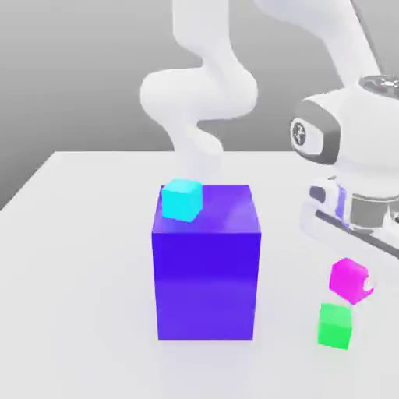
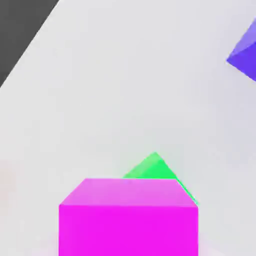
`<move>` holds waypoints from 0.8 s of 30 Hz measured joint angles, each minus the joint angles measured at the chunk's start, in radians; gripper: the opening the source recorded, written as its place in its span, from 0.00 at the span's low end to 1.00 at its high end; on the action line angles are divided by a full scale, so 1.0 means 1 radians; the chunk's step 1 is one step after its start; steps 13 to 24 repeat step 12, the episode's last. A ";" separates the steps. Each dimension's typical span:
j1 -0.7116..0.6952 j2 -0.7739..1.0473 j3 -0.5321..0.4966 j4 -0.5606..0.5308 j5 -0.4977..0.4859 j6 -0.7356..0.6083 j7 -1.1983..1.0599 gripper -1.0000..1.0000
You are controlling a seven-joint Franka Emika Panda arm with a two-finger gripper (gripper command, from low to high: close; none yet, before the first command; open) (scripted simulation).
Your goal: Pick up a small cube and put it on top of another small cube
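above the green cube (image 1: 335,326), shut jaws hold the magenta cube (image 1: 348,278).

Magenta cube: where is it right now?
In the exterior view the magenta cube is held off the table, just above the green cube, on that view's right, beside the blue-violet block.

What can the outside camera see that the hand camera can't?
Exterior view only: the small cyan cube sitting on top of the large blue-violet block, and the white robot arm.

Hand view only: a dark strip beyond the white table's edge.

Both: the small magenta-pink cube, held up in the shut gripper, hanging just above the small bright green cube, plus the block.
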 joint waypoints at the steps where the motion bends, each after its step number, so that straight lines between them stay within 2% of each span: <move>1: 0.000 0.010 -0.004 -0.004 -0.014 0.015 0.016 0.00; 9: 0.037 0.163 -0.065 0.001 -0.152 0.152 0.122 0.00; 10: 0.045 0.180 -0.075 0.001 -0.168 0.167 0.134 1.00; 24: 0.045 0.180 -0.075 0.001 -0.168 0.167 0.134 1.00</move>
